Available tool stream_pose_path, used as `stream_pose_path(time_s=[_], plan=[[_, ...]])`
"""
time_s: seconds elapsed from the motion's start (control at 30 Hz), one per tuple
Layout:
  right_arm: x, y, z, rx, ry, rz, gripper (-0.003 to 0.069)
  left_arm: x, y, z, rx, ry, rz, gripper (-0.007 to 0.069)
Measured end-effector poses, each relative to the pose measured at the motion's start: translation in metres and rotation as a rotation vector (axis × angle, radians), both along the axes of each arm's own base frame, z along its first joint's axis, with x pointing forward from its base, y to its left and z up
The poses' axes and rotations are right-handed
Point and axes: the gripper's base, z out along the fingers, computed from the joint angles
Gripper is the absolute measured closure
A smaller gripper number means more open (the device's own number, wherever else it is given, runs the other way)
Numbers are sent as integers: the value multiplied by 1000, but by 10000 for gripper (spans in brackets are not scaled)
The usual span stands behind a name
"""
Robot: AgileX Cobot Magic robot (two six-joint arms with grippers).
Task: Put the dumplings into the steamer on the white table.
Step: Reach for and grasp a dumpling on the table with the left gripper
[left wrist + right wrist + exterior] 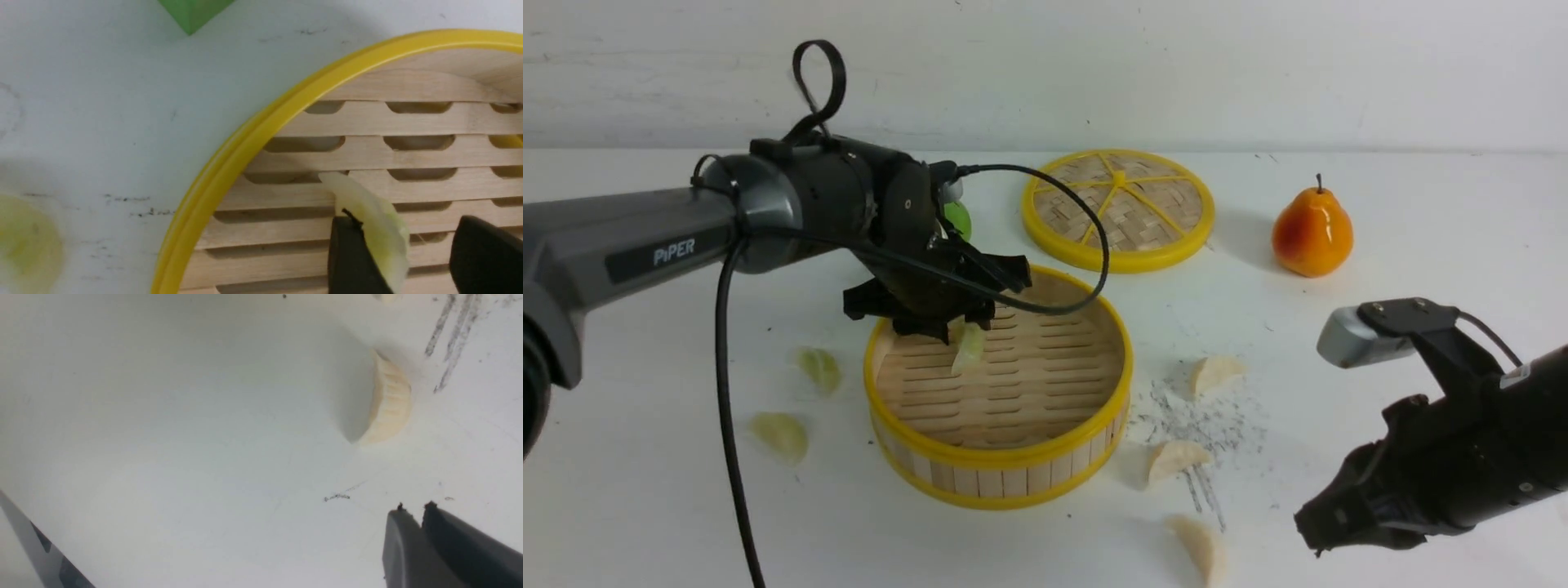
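The steamer (1005,453) stands mid-table on the white table (1421,204). My left gripper (964,322) hangs over its back left part, open. A pale green dumpling (968,347) lies between the jaws, on the slats (408,122). Two more green dumplings (821,367) (782,435) lie left of the steamer. Three cream dumplings (1215,373) (1176,457) (1201,547) lie to its right. My right gripper (1319,527) is shut and holds nothing, low at the front right, near the closest cream dumpling (390,402).
The flat woven lid (1117,208) lies behind the steamer. An orange pear (1312,233) stands at the back right. A green cube (958,219) sits behind the left wrist. Grey scuff marks (1201,425) lie among the cream dumplings.
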Motion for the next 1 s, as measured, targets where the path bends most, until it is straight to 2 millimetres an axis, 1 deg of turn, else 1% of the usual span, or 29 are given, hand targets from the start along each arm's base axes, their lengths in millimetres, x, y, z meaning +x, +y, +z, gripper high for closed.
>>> stream_pose_path(time_s=[0.1,0.17,0.2,0.23,0.3,0.37,0.43,0.47,0.53,0.6,0.67,0.7,0.73,0.8,0.83,1.0], plan=[[0,0,0,1,4,3,586,-9,7,29,31,-39,-15,283],[0,0,0,1,4,2,583,-23,16,61,75,-82,-25,295],[0,0,0,1,4,2,583,-24,17,64,81,-85,-26,296],[0,0,0,1,5,3,581,-34,25,83,121,-106,-30,309],[-1,0,0,3,7,4,578,-51,37,109,175,-128,-22,337],[-1,0,0,3,7,4,576,-63,46,122,209,-149,-18,359],[-1,0,0,3,7,4,575,-73,53,125,237,-161,-10,374],[-1,0,0,3,7,4,575,-82,59,120,250,-153,12,385],[-1,0,0,3,7,4,573,-93,66,112,261,-160,45,391],[-1,0,0,3,6,3,573,-102,72,92,257,-154,87,391],[-1,0,0,3,6,3,573,-110,77,62,238,-151,132,390],[-1,0,0,3,6,3,573,-112,78,51,225,-153,145,389],[-1,0,0,5,6,2,571,-115,79,34,197,-140,178,388],[0,1,1,15,6,-5,568,-116,80,14,131,-136,237,387],[0,1,1,20,7,-8,567,-115,82,3,89,-120,293,387],[0,2,1,25,8,-10,564,-103,96,-20,11,-92,418,387]])
